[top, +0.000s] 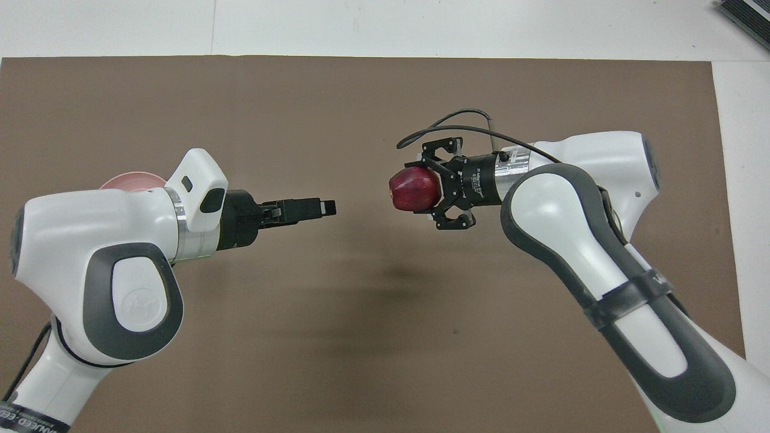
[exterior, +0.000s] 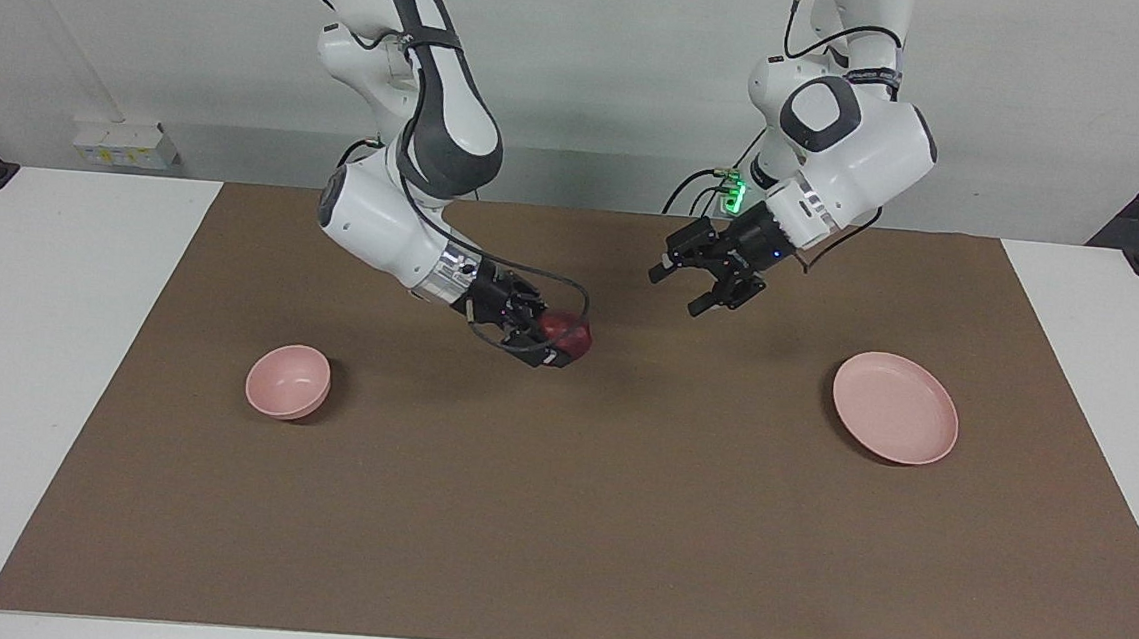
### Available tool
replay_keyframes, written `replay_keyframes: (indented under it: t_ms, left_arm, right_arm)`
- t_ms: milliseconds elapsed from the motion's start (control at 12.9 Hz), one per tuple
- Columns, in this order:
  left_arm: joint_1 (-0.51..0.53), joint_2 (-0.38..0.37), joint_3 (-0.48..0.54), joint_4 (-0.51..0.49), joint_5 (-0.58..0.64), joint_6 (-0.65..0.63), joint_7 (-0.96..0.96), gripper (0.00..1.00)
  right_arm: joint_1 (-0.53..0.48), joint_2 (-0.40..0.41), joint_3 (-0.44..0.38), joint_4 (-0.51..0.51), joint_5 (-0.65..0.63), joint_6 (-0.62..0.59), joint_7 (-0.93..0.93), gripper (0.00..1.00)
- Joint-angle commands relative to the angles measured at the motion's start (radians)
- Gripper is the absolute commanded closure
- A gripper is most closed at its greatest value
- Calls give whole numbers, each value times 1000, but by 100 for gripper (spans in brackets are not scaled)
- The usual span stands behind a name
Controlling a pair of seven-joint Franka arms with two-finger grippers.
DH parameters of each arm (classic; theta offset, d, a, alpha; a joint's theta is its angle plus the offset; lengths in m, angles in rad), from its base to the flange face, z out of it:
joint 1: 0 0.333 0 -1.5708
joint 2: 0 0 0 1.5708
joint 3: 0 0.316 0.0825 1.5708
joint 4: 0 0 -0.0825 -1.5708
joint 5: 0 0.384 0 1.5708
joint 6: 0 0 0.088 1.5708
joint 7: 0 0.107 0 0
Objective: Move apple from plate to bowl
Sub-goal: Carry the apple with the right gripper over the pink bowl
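Two white robot arms reached in over a table [exterior: 47, 343] covered by a brown mat [exterior: 575, 520]. The right tool [exterior: 556, 344] held the apple [exterior: 568, 335] in the air above the middle of the mat, its fingers closed around the fruit. The apple was small and round, with dark red glossy skin; in the overhead view it showed a paler, yellowish spot near one end [top: 392, 186] and stuck out past the black fingertips that clasped it from either side. A black cable looped from that tool's wrist.

The left tool [exterior: 684, 282] hung empty over the mat, toward the left arm's end of the table, apart from the apple. Its two dark fingers were spread with a clear gap between them in the facing view; from overhead they lined up one over the other and the gap could not be seen.

The plate [exterior: 895, 407], flat, round and pale pink with a low rim, lay bare on the mat toward the left arm's end. The bowl [exterior: 288, 381], smaller, deeper and the same pale pink, sat on the mat toward the right arm's end, with nothing in it. The apple was in the air between the two dishes, well apart from both. From overhead, the left arm hid most of the plate and the right arm hid the bowl
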Motion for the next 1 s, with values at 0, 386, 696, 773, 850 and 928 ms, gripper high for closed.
replay_keyframes:
  t_ms: [0,386,696,773,850,928]
  left_arm:
    - [17,-1,67,6,207,-91,-4,0]
    - [14,37,219,91,564,-159,2,0]
    - [2,68,288,341,665,-359,7,0]
    - [0,70,288,406,690,-422,8,0]
    - [-2,68,288,467,699,-497,8,0]
    - [-2,67,288,521,704,-566,10,0]
  right_arm:
    - [-34,19,10,27,-248,5,8,100]
    - [-81,19,8,27,-736,4,14,100]
    - [-162,14,10,-11,-1073,47,2,100]
    - [-170,0,10,-39,-1153,67,8,100]
    - [-175,-14,7,-66,-1200,80,14,100]
    - [-191,-29,5,-99,-1232,102,22,100]
